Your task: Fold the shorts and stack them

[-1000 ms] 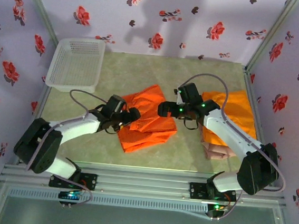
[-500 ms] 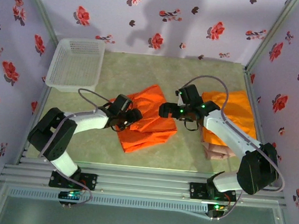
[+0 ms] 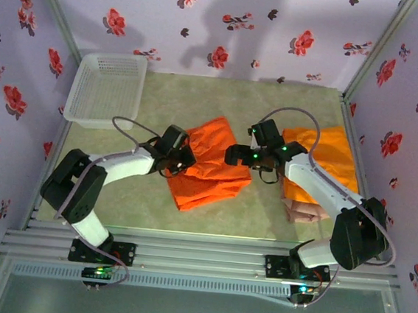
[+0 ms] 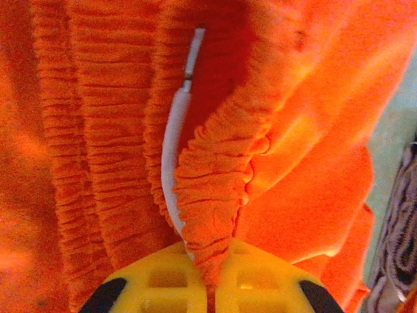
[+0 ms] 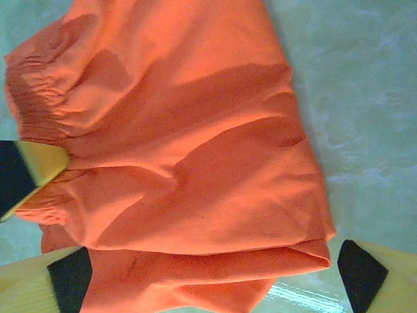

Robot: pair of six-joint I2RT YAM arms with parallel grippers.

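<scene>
one pair of orange shorts [image 3: 211,175] lies central on the table [image 3: 199,100] from above; left wrist: the left gripper [image 4: 212,287] clenched on its gathered waistband [image 4: 212,195] beside a white drawstring [image 4: 171,150], likely to lift a fold; right wrist: the right gripper [image 5: 214,261] spread wide, empty.

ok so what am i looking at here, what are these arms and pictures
These are two robot arms bolted at a table's near edge, each ending in a two-finger gripper. The wide picture looks down from above; the two close-ups come from cameras on the wrists. On the green table lie bright orange fabric shorts in the middle, a second orange pair and a pink-beige pair at right, and a white mesh plastic basket at far left. The left gripper pinches the middle shorts' waistband; the right gripper hangs open over them.
</scene>
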